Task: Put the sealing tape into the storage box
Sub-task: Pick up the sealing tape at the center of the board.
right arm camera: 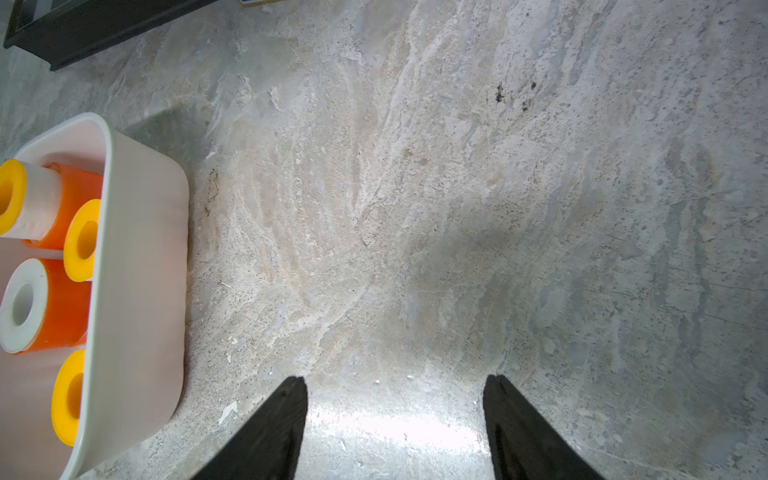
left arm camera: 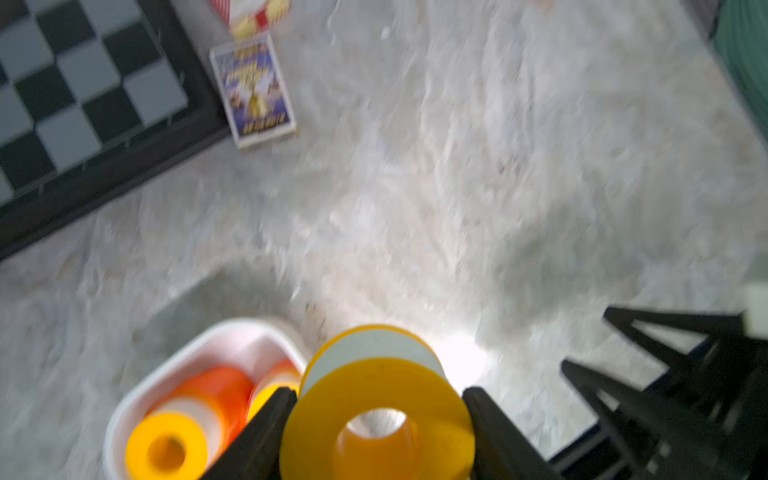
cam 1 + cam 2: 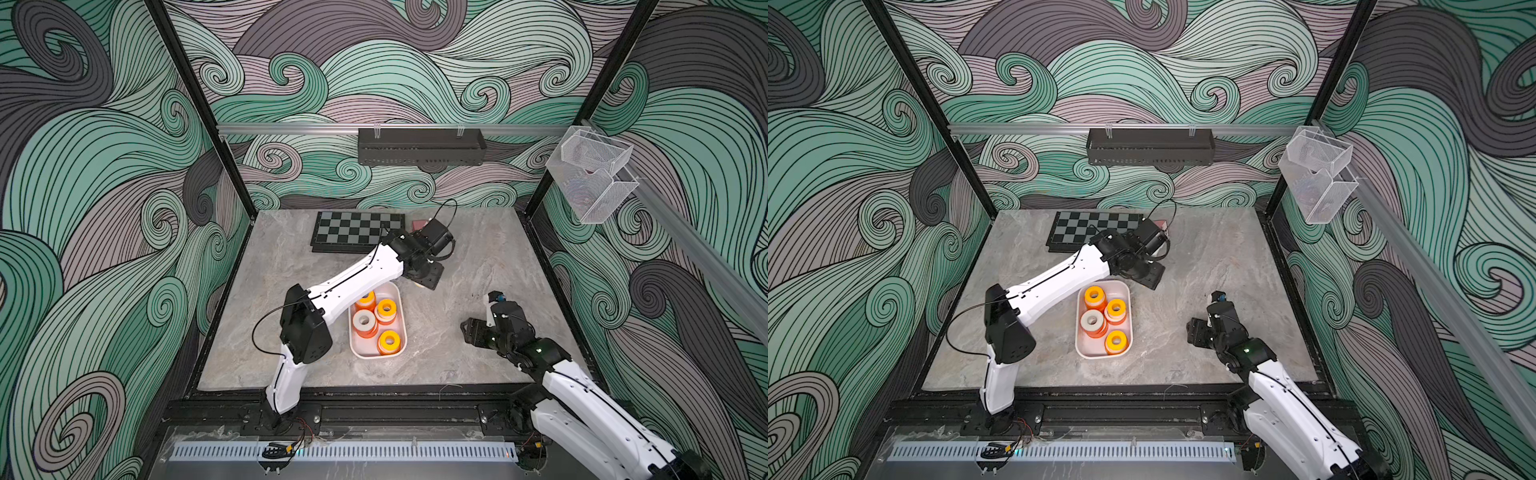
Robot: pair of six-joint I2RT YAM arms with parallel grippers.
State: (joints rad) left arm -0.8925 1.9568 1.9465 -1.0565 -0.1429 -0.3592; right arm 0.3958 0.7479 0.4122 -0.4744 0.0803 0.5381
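Black right claw [image 1: 397, 380]: lower right in both top views. Jaws stand wide with nothing between them, over the bare grey stone-look desk [image 1: 415, 208].

Storage box [image 3: 376, 356]: white, shallow, just below frame centre in both top views, long side running away from the camera. In the right wrist view its wall [image 1: 141, 270] is at the left edge, apart from the claw.

Sealing tape rolls [image 3: 1116, 340] in the box: four upright stacks show, orange below. Three have a yellow top face and one [image 3: 1092, 320] has a white one. The left forearm hides part of the farthest stack in a top view [image 3: 365, 297].

Left claw [image 2: 377, 392]: closed on the held roll [image 2: 370, 345], a yellow spool with a white band, hole facing the camera. It is off the desk, just past the box's far end. From above the wrist hides it. This view is blurred.

Beyond: chessboard [image 3: 353, 228], upper centre of the desk. Blue card pack [image 2: 257, 91] beside its edge, a red-and-white pack [image 2: 249, 12] past that.

Back wall: long black shelf [image 3: 419, 147] on the rail. Clear mesh baskets [image 3: 594, 174], upper right.
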